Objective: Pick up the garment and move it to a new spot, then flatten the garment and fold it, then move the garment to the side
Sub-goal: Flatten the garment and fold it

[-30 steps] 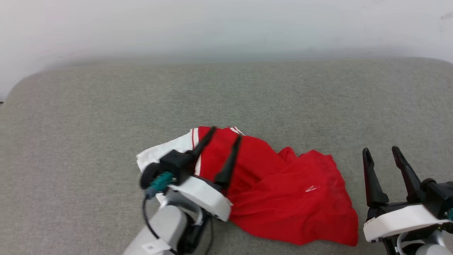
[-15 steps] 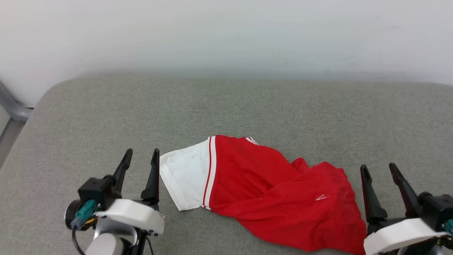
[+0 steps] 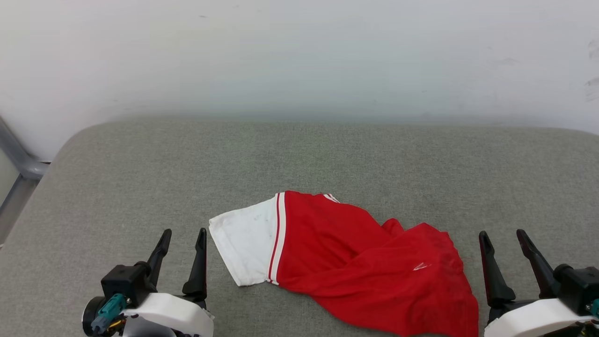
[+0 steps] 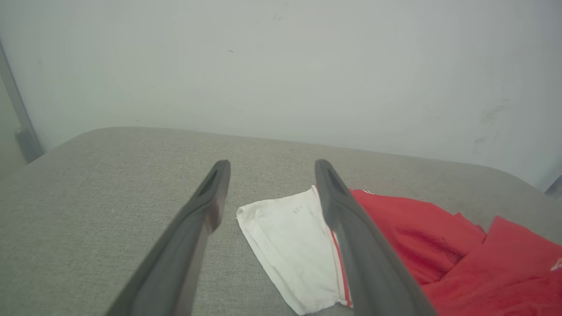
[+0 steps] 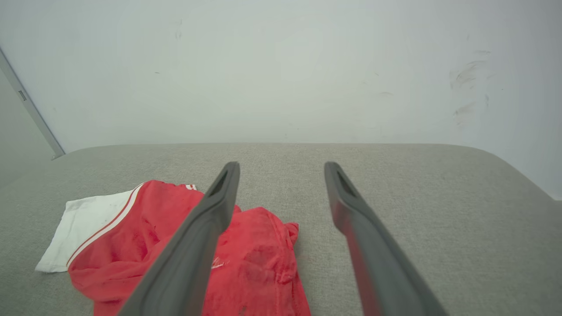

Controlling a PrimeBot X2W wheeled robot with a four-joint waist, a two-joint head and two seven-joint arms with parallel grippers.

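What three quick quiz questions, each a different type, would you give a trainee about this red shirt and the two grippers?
1. One word: are the right gripper's jaws open or shut?
2. True or false: the left gripper is holding the garment.
3. The garment's white sleeve lies: A) nearest the left gripper, B) nearest the right gripper, C) midway between both.

Key: 1 open. 2 false: its jaws are open with nothing between them, and the garment lies crumpled on the grey cushion. 3 A.
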